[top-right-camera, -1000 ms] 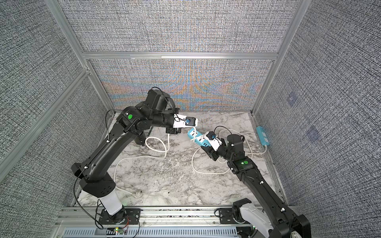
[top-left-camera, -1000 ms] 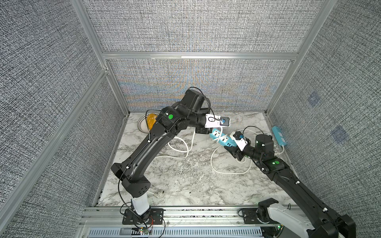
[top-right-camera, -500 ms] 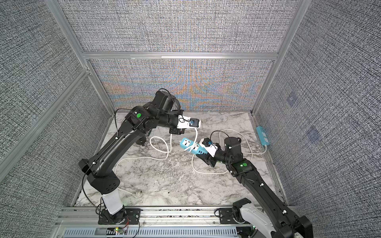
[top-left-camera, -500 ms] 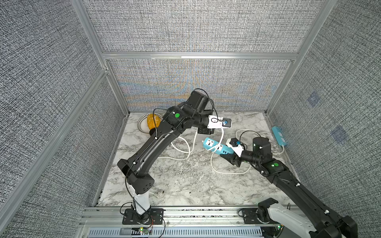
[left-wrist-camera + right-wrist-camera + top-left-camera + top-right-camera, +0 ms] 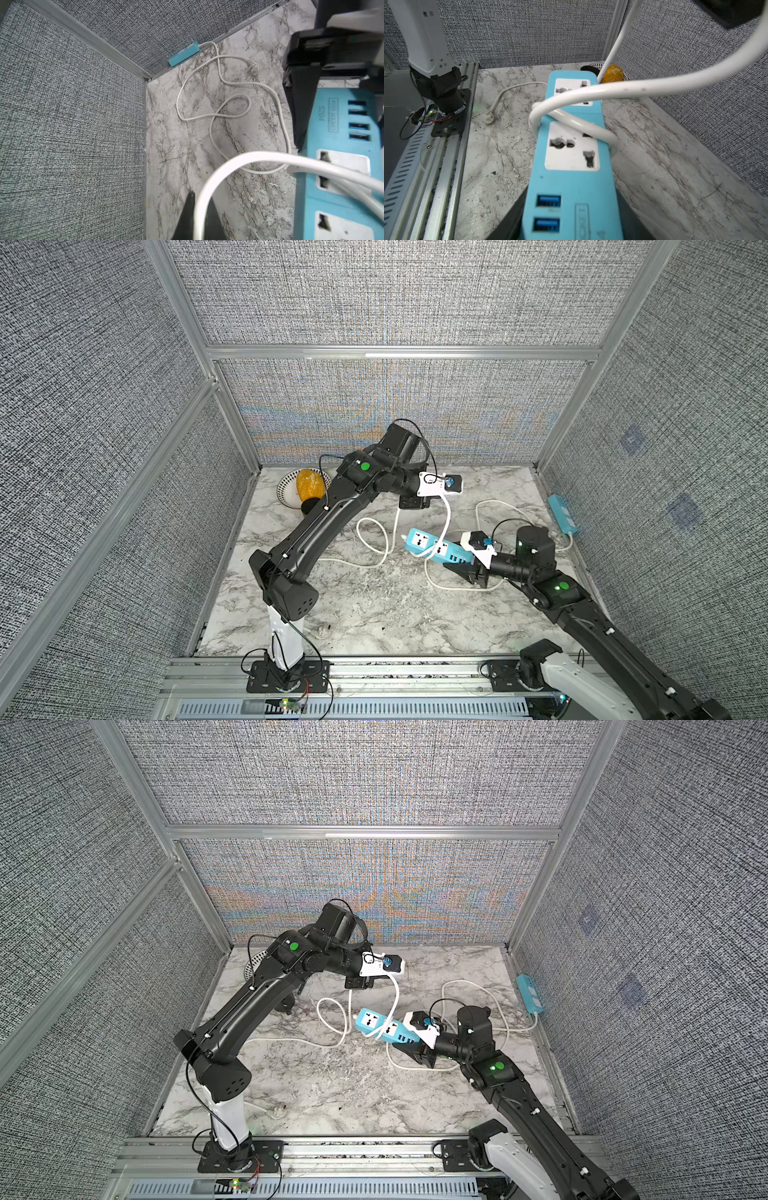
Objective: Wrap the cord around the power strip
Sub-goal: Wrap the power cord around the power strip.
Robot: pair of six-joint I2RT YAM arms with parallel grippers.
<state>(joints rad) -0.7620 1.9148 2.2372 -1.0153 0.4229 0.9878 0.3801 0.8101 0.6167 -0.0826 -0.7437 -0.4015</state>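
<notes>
Far left, back corner of the bench: a patterned bowl with an orange lump inside, partly screened by the left arm. Beside it a small dark thing, too obscured to identify. Lower left, near that arm's base: a white plug lying flat, with its lead vanishing behind the arm.

Toward the middle: the left end effector, raised above the bench and pinched together on the white cord. Shows in the left wrist view as two dark fingertips, cut off by the bottom edge, with the cord squeezed between.

Right of centre: the blue power strip, tilted and held off the bench. Carries the cord across its face twice in the right wrist view, over the far socket and between the two sockets; underside out of sight. At its USB end, the right end effector, clamped on the strip, with one finger hidden in both top views.

Far right, against the wall: a second blue strip, with its own pale cord looped on the bench, partly screened by the right arm.
</notes>
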